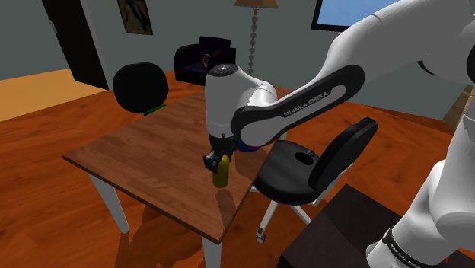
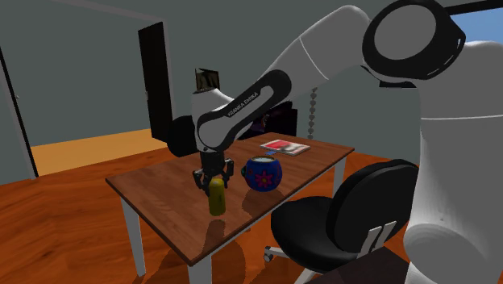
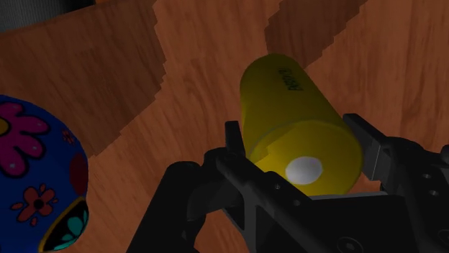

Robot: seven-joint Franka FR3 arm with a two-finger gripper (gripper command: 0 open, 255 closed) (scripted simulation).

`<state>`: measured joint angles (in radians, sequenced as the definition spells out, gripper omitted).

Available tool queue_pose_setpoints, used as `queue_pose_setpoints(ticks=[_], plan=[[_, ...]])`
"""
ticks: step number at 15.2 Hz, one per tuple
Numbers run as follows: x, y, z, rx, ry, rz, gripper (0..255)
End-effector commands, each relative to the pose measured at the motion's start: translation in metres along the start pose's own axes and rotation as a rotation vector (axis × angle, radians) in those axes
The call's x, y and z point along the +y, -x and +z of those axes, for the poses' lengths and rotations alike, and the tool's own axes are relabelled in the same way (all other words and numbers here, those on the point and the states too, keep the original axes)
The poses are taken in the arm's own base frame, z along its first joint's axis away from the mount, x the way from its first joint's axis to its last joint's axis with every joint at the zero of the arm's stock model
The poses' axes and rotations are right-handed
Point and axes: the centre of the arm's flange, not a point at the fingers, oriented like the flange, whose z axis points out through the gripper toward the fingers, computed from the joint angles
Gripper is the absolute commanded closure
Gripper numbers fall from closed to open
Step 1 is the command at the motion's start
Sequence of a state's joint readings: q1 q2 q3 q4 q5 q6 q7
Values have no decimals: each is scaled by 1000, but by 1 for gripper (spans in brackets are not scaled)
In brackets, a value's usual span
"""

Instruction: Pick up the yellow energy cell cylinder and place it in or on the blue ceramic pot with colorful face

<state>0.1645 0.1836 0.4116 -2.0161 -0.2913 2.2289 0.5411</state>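
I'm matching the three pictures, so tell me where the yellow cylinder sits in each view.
Shoulder view: yellow cylinder at centre, near the table's near edge.
Second exterior view: cylinder left of the blue pot.
Wrist view: cylinder between the end effector's fingers.
Shared landmark: the end effector clasping it.

The wrist view's edge cuts off most of the blue pot, and in the shoulder view the arm hides nearly all of it. The lettering on the yellow cylinder is too small to read, and a flat red-and-white thing on the desk is too small to name.
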Motion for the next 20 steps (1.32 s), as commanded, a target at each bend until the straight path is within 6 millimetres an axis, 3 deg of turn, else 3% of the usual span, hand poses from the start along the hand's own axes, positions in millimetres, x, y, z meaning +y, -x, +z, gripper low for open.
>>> queue_pose_setpoints(ticks=[1, 20], plan=[[2, -2, -11, 0, 0, 0, 255], [14, -13, -110, 0, 0, 0, 255]])
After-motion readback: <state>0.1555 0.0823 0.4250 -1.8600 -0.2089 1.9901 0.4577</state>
